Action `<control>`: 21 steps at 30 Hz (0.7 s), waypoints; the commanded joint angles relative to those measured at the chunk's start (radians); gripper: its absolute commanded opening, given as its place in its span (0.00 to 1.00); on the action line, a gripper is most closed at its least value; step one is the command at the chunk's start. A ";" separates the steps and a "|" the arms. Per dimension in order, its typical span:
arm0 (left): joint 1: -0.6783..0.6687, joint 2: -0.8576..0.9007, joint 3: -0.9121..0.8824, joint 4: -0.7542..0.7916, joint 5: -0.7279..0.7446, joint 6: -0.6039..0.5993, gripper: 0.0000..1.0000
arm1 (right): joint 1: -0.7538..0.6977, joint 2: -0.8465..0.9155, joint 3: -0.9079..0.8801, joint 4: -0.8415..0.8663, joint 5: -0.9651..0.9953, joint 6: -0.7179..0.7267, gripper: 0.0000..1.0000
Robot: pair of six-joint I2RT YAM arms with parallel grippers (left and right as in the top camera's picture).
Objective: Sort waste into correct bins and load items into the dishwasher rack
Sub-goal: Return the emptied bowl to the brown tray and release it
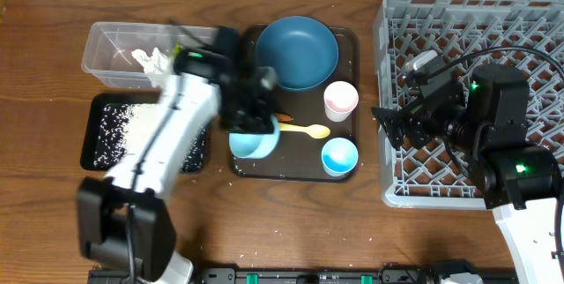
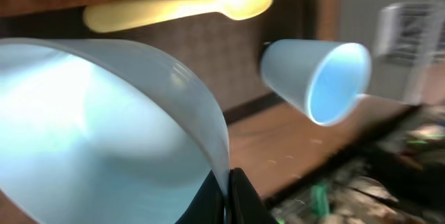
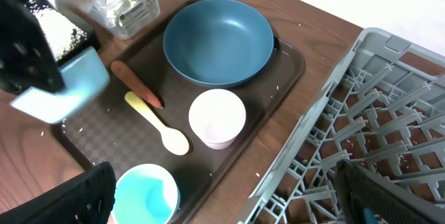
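"Where is the bowl, and do I have it?"

"My left gripper is clenched on the rim of the light-blue bowl. I hold it tilted over the left front corner of the brown serving tray. It doesn't touch the tray."

"What else is on that tray?"

"The dark-blue plate fills its far end. The pinkish-white cup stands upright at its right edge, just in front of the plate. The pale yellow spoon lies across the middle, with the carrot just beside it. The light-blue cup stands in the right front corner."

"And off the tray?"

"To its left, the clear tub sits on the far side with tissues inside. The black tray sits on the near side with rice scattered in it. The dishwasher rack sits to the right."

"Your other arm?"

"My right gripper hovers over the rack's edge nearest the tray, its fingers spread and nothing between them."
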 commanded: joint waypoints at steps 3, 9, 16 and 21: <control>-0.160 0.055 -0.008 0.057 -0.347 -0.170 0.06 | -0.013 -0.001 0.023 -0.002 -0.005 0.010 0.98; -0.252 0.141 -0.008 0.101 -0.400 -0.220 0.06 | -0.013 -0.001 0.023 -0.006 -0.005 0.010 0.98; -0.316 0.193 -0.008 0.105 -0.396 -0.282 0.06 | -0.013 -0.001 0.023 -0.007 -0.005 0.010 0.98; -0.343 0.193 -0.008 0.105 -0.396 -0.291 0.11 | -0.013 -0.001 0.023 -0.007 -0.005 0.010 0.98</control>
